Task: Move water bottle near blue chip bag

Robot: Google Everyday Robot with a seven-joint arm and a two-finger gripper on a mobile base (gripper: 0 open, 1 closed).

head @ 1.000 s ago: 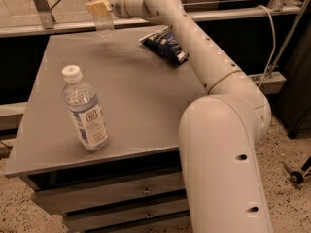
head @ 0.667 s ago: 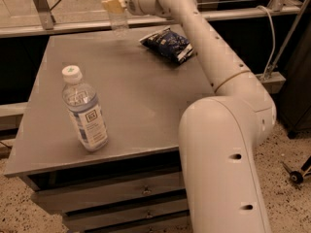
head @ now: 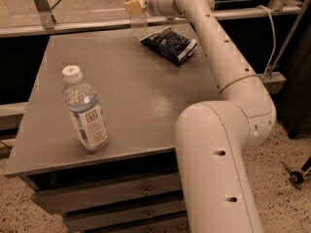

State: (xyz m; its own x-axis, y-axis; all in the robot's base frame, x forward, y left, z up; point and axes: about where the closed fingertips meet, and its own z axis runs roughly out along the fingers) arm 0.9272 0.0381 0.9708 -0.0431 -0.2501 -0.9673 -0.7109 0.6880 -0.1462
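Gripper (head: 134, 5), clamped around the water bottle (head: 139, 24), had carried it rightward since a second before. The bottle hung upright in its grasp, with the blue chip bag (head: 169, 43) near, down to its right.

Robot lab: jaws above far end of table (head: 136, 81).

The clear water bottle (head: 138, 24) is upright in the gripper (head: 134, 5) at the table's (head: 121, 96) far edge; the blue chip bag (head: 168, 43) lies just beside it.
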